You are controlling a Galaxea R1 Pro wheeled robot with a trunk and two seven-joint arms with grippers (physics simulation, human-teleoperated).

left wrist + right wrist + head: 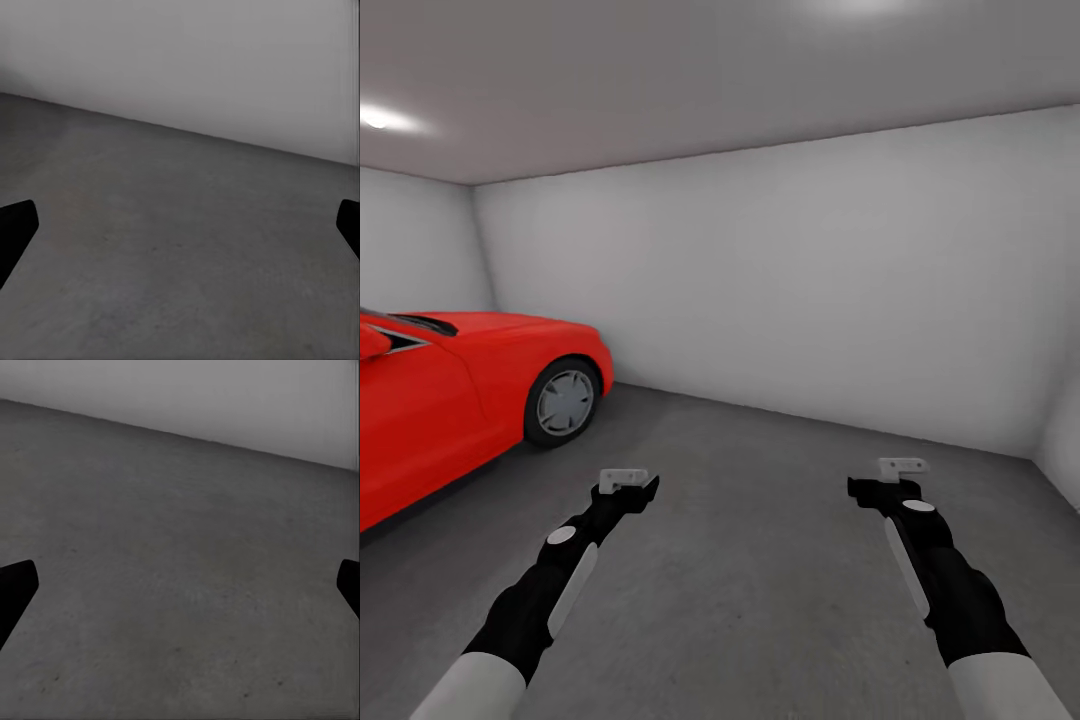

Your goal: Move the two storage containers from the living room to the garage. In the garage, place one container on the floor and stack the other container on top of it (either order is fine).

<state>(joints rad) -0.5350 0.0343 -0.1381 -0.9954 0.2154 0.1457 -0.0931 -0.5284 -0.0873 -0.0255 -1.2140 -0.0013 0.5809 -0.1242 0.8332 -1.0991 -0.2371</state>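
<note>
Garage: floor (760, 560) bare beside red car (450, 400); left gripper (626, 484) and right gripper (888, 478) jaws spread wide, holding nothing; 0 of 2 containers seen placed.

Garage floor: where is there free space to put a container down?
The floor looks bare between the left gripper and right gripper, up to the white wall. The red car crowds the left side.

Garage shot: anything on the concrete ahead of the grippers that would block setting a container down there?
Nothing visible. The floor ahead of the left gripper and right gripper runs bare to the white wall. The red car sits off to the left side. Both grippers are open, holding nothing.
</note>
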